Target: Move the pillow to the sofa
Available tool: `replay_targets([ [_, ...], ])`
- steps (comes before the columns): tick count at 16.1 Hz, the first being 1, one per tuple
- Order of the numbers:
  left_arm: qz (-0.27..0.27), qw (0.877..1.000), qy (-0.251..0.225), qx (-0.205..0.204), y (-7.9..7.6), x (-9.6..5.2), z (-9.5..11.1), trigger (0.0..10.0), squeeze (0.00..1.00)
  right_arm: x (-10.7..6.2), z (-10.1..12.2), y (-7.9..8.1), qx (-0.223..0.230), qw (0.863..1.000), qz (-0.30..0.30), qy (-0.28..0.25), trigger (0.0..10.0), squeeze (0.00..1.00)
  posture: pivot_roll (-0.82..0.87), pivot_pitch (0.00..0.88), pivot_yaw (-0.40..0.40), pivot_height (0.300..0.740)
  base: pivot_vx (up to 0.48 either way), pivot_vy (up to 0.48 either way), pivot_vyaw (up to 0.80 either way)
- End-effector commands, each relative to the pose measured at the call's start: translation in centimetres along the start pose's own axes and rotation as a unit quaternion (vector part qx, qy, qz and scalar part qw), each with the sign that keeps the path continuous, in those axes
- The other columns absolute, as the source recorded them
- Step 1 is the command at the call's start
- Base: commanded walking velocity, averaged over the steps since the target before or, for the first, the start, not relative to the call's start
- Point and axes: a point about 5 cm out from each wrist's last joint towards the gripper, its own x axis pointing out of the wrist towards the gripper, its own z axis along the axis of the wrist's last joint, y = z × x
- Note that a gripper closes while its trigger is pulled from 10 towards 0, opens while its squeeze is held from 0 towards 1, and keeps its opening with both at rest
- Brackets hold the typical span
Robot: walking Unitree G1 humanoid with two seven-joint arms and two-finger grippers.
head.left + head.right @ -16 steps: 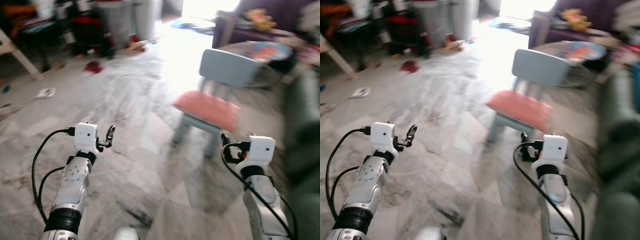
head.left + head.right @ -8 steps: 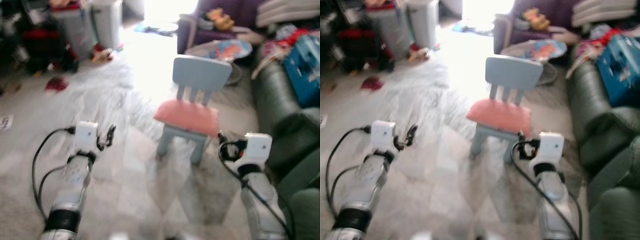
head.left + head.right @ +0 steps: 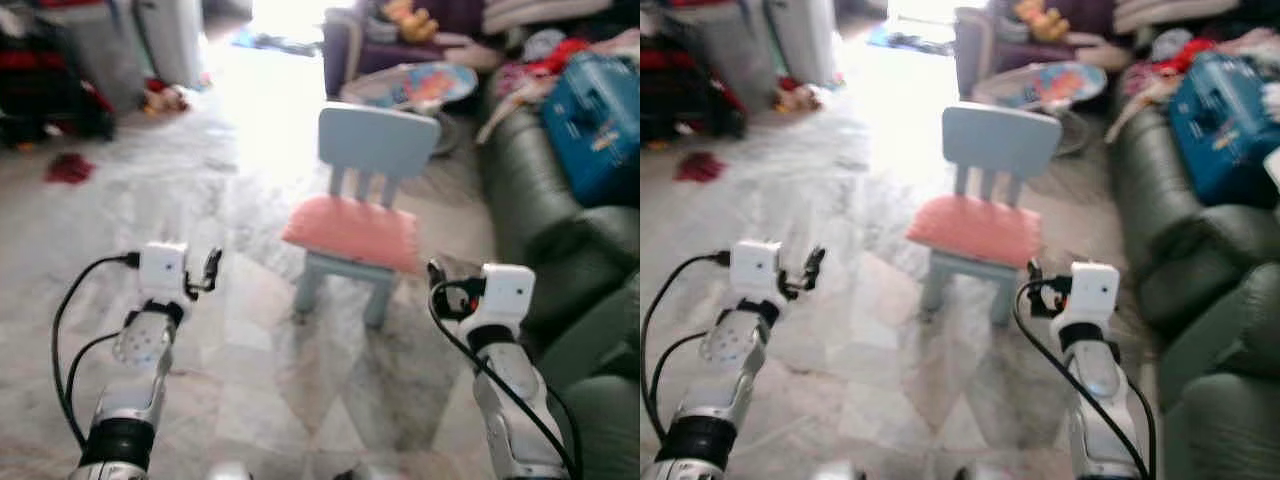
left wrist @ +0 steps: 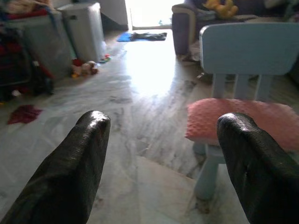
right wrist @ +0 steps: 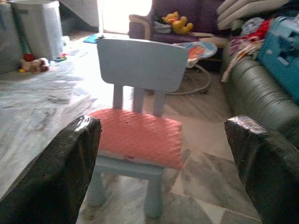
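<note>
One pink pillow (image 3: 352,231) lies on the blue chair (image 3: 376,140), beside the green sofa (image 3: 560,235). Left gripper (image 4: 161,158) and right gripper (image 5: 163,163) hover spread, empty, short of it.

Lived-in home living room, green sofa (image 3: 560,240), child's chair (image 3: 365,200), scattered toys (image 3: 165,97), marble floor (image 3: 240,340)

Left gripper (image 4: 161,163), right gripper (image 5: 163,168) raised forward, fingers spread.
</note>
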Motion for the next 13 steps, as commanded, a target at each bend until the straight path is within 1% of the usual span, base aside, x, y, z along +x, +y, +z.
replay_targets([
  [1,-0.01,1.0,0.001,-0.007,-0.65,0.15,0.03,10.0,0.0,-0.14,-0.06,-0.53,-0.004,1.0,-0.009,0.004,10.0,0.0,-0.04,0.0,-0.037,0.74,0.0,0.0,0.0],
  [2,-0.009,1.0,0.001,-0.014,-0.73,0.16,0.04,10.0,0.0,-0.14,-0.07,-0.56,-0.004,1.0,-0.009,0.004,10.0,0.0,-0.04,0.0,-0.036,0.74,0.0,0.0,0.0],
  [6,-0.018,1.0,-0.008,-0.012,-0.84,0.2,0.28,10.0,0.0,-0.09,-0.11,-0.62,-0.004,1.0,-0.009,0.006,10.0,0.0,-0.04,0.0,-0.037,0.74,0.0,0.0,-0.8],
  [10,-0.018,1.0,-0.008,-0.011,-0.81,0.16,0.28,10.0,0.0,-0.08,-0.05,-0.66,-0.006,1.0,-0.01,0.003,10.0,0.0,-0.04,0.0,-0.037,0.74,0.308,0.0,0.0],
  [12,-0.017,1.0,-0.006,-0.009,-0.67,-0.06,0.14,10.0,0.0,-0.14,0.01,-0.73,-0.005,1.0,-0.012,0.002,10.0,0.0,-0.04,0.0,-0.034,0.74,0.307,0.0,0.0],
  [13,-0.014,1.0,0.0,-0.006,-0.41,-0.45,-0.08,10.0,0.0,-0.29,0.1,-0.91,-0.006,1.0,-0.015,0.0,10.0,0.0,-0.04,0.0,-0.033,0.74,0.311,0.0,0.0],
])
